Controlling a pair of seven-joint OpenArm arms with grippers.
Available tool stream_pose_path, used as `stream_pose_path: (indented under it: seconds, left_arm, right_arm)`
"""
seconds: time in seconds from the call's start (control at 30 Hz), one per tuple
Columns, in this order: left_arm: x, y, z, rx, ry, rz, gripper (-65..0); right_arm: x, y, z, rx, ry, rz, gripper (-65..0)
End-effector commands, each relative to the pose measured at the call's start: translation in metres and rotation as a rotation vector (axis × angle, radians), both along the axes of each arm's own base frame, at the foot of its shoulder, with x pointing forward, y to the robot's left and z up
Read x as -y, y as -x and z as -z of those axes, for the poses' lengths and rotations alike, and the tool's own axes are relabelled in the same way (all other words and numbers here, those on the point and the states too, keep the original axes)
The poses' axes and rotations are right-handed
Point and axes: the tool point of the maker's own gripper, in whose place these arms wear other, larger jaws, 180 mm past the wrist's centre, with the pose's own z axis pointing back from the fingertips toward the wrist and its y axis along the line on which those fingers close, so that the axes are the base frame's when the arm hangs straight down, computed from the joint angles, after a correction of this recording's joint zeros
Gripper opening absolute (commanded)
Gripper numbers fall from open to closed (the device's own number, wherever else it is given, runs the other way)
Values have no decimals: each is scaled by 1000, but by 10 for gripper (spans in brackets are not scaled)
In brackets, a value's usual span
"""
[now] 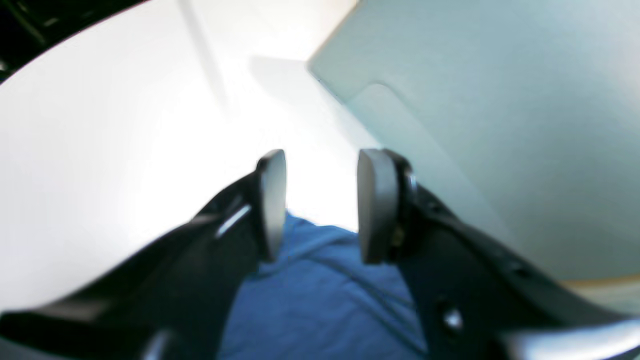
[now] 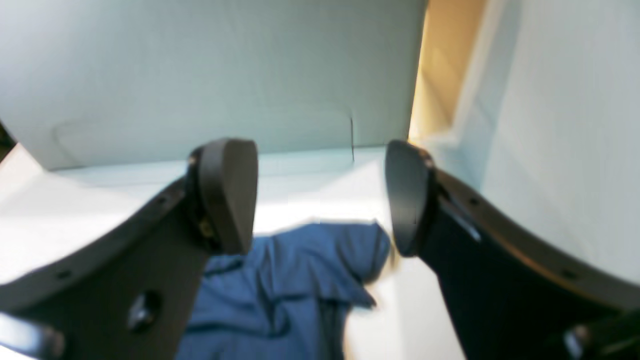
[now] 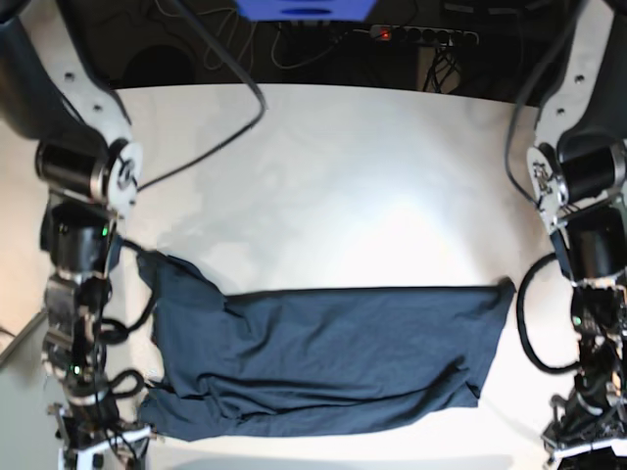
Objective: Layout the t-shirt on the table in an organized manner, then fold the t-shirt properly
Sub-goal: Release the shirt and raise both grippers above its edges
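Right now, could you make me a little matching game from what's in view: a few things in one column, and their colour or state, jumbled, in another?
Things:
1. t-shirt
2. table
3. right hand
4. power strip

Descriptions:
A. white, smooth top
B. jaws apart, nothing between them
C. dark blue, spread out flat
D. beyond the table's far edge, small red light

Pairs: 1-C, 2-A, 3-B, 4-D

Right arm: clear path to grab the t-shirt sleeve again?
Probably yes. The right gripper is open and empty well above the table, off a corner of the t-shirt, whose sleeve lies flat on the bare table with nothing between.
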Motion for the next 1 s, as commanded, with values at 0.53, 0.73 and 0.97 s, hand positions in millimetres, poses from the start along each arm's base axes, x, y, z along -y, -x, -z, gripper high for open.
stream_pose_path:
  seconds: [0.53,0.73,0.97]
  left_arm:
    - [-20,109,200,-415,-49,-76,-245]
    - [-12,105,201,-430,-204,-35,-244]
    - [7,89,194,-418,-247,25,-245]
  right_arm:
    - [-2,138,47,18,142,2,-240]
    - [-7,168,59,-13,163,-7,-241]
    - [-15,183,80,-60,132,-9,-241]
